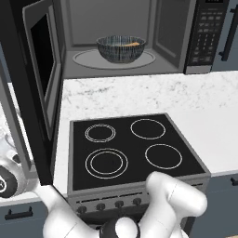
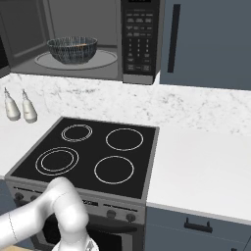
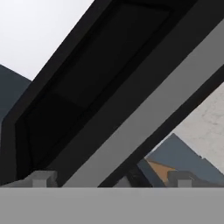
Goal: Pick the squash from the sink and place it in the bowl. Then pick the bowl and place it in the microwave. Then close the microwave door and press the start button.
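While the black glass door [image 1: 41, 79] hangs open, streaked round bowl [image 1: 121, 48] rests inside

Colours & patterns, stove area

Bowl [image 1: 121, 49]: dark blue-grey w/ pale streaks outside; orange bit of squash [image 1: 135, 44] at its inner rim. Microwave [image 1: 139, 28]: black shell, grey interior, pale glass turntable [image 1: 83, 59]; button panel [image 2: 138, 37] black w/ light grey keys. Microwave door [image 1: 42, 69]: black glass, grey frame. Cooktop [image 1: 132, 148]: black w/ thin white rings; stove front grey, dark knobs. Counter [image 1: 204, 121]: plain white; wall behind it: white marble, grey veins. Cabinets [image 2: 206, 44]: slate blue, black handles. Two bottles [image 2: 20, 109]: off-white, grey caps. Arm [image 2: 63, 206]: white.
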You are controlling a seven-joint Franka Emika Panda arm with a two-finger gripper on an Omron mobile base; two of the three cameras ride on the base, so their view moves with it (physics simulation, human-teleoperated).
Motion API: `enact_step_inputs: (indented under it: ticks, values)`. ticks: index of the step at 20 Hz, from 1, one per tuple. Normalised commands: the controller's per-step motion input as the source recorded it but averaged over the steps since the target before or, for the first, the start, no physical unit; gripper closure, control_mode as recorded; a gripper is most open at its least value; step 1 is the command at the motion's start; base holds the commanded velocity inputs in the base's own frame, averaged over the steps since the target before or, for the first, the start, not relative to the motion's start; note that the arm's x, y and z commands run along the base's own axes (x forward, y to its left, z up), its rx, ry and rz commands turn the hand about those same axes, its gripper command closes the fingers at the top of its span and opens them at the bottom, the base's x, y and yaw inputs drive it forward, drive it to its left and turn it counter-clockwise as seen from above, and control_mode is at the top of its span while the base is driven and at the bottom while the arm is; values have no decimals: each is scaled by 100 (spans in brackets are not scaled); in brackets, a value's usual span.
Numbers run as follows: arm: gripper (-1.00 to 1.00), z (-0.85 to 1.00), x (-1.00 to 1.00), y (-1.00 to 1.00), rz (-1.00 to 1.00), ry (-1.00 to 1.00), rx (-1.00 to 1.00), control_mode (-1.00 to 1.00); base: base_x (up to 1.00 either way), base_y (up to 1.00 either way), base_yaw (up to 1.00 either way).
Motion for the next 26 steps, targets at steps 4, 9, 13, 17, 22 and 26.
enact_step_inputs:
  ticks: [4, 9, 13, 17, 22, 26]
  values:
    - [-100, 33, -36, -51, -6, -17, 4, -100, 0, 0, 0]
    - [-100, 21, -29, -77, -6, -8, 3, -100, 0, 0, 0]
    - [-100, 17, -17, -87, 0, -1, 9, -100, 0, 0, 0]
    - [-100, 21, -13, -89, 0, 0, 12, -100, 0, 0, 0]
    - [-100, 24, -14, -92, 4, 0, 14, -100, 0, 0, 0]
    - [-100, 21, -4, -87, 11, 1, 15, -100, 0, 0, 0]
